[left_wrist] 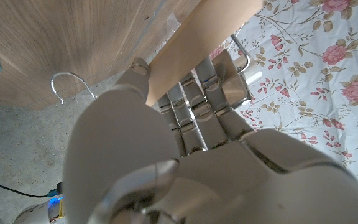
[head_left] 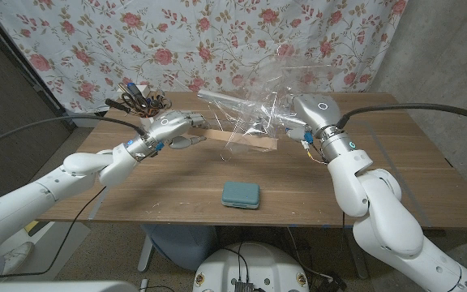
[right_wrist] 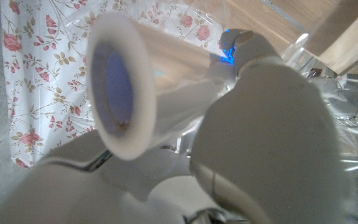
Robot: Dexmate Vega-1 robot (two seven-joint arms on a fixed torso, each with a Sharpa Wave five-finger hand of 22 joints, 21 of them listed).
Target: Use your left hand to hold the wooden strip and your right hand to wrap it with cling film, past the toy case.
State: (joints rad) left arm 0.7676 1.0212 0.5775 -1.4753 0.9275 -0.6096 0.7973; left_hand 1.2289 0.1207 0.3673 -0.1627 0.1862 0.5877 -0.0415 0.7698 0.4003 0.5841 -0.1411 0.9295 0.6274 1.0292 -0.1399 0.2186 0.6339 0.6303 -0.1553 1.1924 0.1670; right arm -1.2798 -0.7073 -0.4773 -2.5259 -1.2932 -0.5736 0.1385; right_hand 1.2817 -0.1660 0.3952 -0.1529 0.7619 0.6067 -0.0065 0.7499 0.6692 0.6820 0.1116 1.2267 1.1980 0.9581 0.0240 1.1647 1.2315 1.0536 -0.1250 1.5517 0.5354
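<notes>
Head view: wooden strip (head_left: 246,141) partly film-wrapped.

Table: you have a wooden table (head_left: 396,162) with a pale brown grained top; its far edge meets a floral curtain (head_left: 217,40)
Toy case: a teal case (head_left: 241,195) lies flat near the middle of the near edge
Tool holder: a holder of scissors and tools (head_left: 143,102) stands at the far left corner
Cable: you can see a thin dark cable (head_left: 87,207) trailing over the near left edge
</notes>
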